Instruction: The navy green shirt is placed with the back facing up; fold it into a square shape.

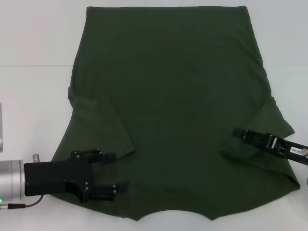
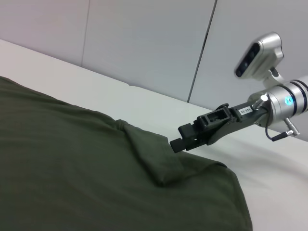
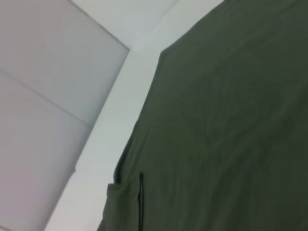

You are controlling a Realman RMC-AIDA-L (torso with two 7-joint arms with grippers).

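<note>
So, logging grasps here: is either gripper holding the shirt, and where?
Left gripper is open over the shirt, holding nothing; the right gripper, opening at the right sleeve, holds nothing either.

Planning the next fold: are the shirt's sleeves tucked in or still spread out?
Tucked in. Both sleeves lie folded over the shirt, left one, right one; the body is still spread flat.

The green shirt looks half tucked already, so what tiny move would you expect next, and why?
Probably the right tool, fingers opening over the right sleeve, draws back from the cloth. Both sleeves already lie folded inward, and the left tool sits at the opposite sleeve.
</note>
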